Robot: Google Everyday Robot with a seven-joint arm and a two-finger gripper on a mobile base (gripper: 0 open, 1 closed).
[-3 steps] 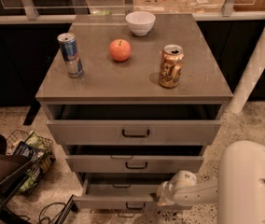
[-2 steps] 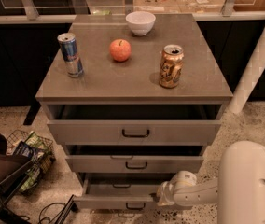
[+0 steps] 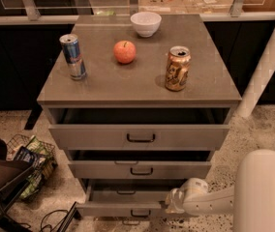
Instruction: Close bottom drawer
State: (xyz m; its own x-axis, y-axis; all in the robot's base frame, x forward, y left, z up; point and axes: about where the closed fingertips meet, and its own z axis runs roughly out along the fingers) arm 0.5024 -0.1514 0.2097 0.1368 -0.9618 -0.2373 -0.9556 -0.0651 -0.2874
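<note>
Three drawers are sitting in the grey cabinet (image 3: 128,83), and all three are sticking out a bit. The bottom drawer (image 3: 103,209) is down by the floor, under the other two. It is sticking out the most, so some of its plain grey inside is showing. Its long side is running from left to right. Its flat front is facing out, away from the cabinet and toward the camera. A small dark bar handle (image 3: 141,212) is sitting on that front, lying flat from left to right too.

The gripper (image 3: 172,204) is reaching in low from the right, on the end of a white arm (image 3: 215,200). It is sitting at the right end of the bottom drawer's front and looks to be touching it. The claw is shut, but I cannot tell if it is holding anything.

The middle drawer (image 3: 140,169) and the top drawer (image 3: 137,137) are hanging out above it, each a little less far.

On top of the cabinet, a blue can (image 3: 72,57) is standing on the left. A red apple (image 3: 125,51) is resting near the middle. A white bowl (image 3: 145,23) is sitting at the back. A gold can (image 3: 177,68) is standing on the right.

A wire basket (image 3: 31,163) is lying on the speckled floor to the left.
</note>
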